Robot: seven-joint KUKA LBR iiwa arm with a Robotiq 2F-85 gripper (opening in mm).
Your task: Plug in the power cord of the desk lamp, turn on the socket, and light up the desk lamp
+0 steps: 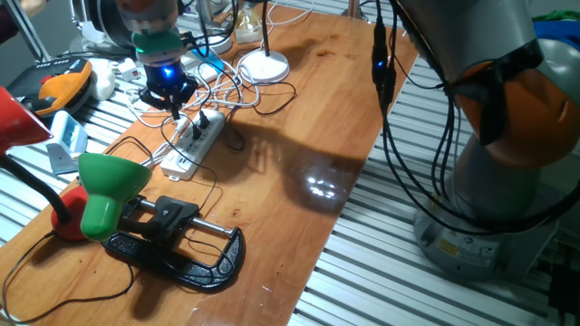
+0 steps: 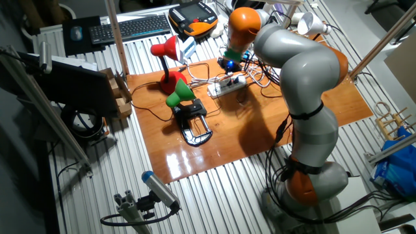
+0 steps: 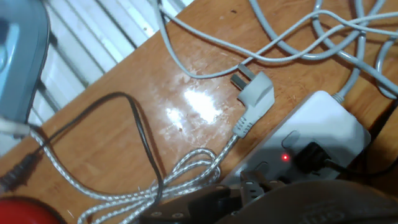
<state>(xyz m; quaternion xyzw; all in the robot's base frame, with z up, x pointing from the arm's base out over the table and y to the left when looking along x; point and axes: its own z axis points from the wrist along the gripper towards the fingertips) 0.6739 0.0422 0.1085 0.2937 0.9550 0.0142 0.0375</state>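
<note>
The white socket strip [image 1: 193, 142] lies on the wooden table, with a small black plug [image 1: 205, 121] seated in it. In the hand view the strip [image 3: 323, 124] shows a lit red light [image 3: 285, 157] beside the black plug [image 3: 311, 155]. My gripper [image 1: 174, 110] hangs just above the strip's far end, with its fingers together and nothing in them. It shows as a dark blur [image 3: 280, 199] at the bottom of the hand view. The green desk lamp [image 1: 109, 186] stands on its black clamp [image 1: 186, 249] at the front left, and its shade shows no glow. Its thin black cord [image 1: 136, 145] runs towards the strip.
A red lamp [image 1: 18, 118] stands at the left edge. A white round lamp base [image 1: 263, 65] sits at the back. Loose white cables [image 1: 245, 91] and a loose white plug [image 3: 255, 99] lie by the strip. A braided cable [image 3: 186, 168] and a black cord [image 3: 140, 130] cross the table.
</note>
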